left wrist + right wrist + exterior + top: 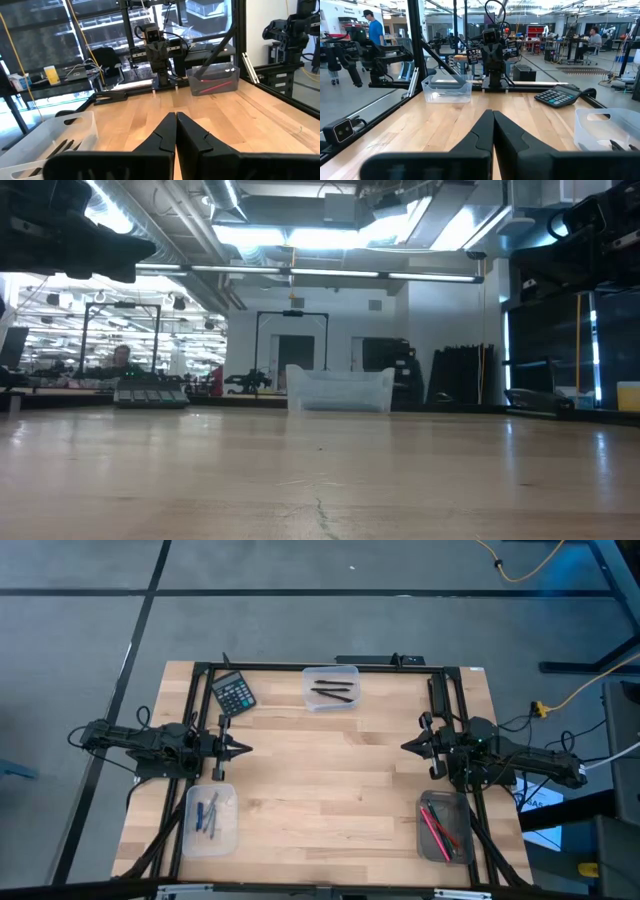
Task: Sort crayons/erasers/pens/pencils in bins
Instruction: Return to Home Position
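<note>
Near right pincer — dark bin, red pencils; left pincer opposite; both closed, empty.

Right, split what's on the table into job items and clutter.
Job:
far clear bin with black sticks
left clear bin with grey-blue sticks
dark bin with red and green sticks
left end effector, right end effector, both shut, at the sides

Lying about:
black calculator, far left corner
</note>
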{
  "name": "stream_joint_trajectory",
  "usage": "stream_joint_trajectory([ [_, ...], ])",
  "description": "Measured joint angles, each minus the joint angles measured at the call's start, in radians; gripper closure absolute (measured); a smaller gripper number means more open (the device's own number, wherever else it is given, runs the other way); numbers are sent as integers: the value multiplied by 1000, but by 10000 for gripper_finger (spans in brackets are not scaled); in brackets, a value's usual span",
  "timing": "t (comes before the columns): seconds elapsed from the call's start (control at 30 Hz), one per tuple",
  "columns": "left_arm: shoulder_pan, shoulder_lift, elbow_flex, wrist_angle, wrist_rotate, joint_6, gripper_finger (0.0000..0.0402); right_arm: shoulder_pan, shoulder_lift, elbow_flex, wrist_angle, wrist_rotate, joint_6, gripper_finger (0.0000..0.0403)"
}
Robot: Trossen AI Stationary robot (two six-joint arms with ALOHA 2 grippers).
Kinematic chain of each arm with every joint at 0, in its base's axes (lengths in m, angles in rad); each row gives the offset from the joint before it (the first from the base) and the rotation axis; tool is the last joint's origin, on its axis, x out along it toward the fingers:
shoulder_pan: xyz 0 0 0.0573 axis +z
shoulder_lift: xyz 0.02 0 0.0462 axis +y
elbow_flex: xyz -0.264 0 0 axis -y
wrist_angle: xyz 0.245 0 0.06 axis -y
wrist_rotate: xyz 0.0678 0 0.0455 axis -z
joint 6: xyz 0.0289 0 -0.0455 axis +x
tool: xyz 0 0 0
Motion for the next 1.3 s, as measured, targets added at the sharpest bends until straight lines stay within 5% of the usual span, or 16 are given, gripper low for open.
stream_joint_trajectory([
  [0.67, 0, 0, 0, 0, 0, 0, 370, 0, 0, 0, 0, 0, -1, 392],
  [1.3, 0, 0, 0, 0, 0, 0, 398, 0, 0, 0, 0, 0, -1, 392],
])
